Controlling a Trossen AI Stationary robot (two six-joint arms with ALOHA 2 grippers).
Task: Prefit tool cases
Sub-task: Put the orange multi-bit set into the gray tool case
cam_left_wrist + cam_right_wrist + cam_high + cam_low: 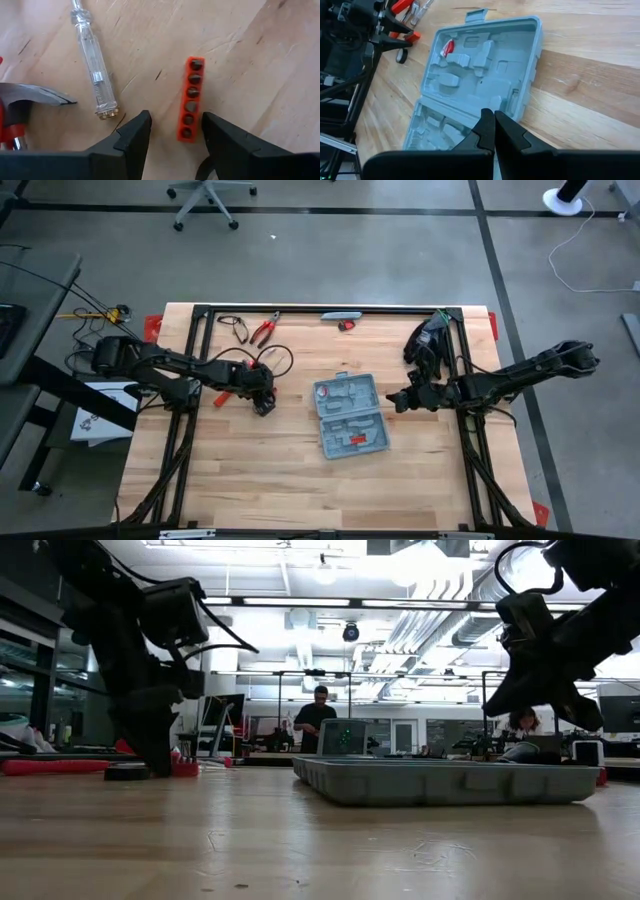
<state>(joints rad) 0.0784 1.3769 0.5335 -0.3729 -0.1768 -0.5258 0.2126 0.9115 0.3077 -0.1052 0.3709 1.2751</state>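
An orange bit holder (190,99) lies closest to the left wrist camera, flat on the wooden worktop (260,470) between the parted fingers of the left gripper (175,131), whose jaws are released and straddle it without clearly touching it. Just beside it lie a clear-handled screwdriver (94,65) and what looks like a hammer head (30,95) (only partly in view). The tool case (347,414) sits spread open near the worktop's middle, its moulded grey slots facing up, with a small red piece (448,47) in one recess. The right gripper (494,125) hovers just beside the case's right edge, jaws clenched on nothing. Red-handled pliers (263,330) rest near the far edge.
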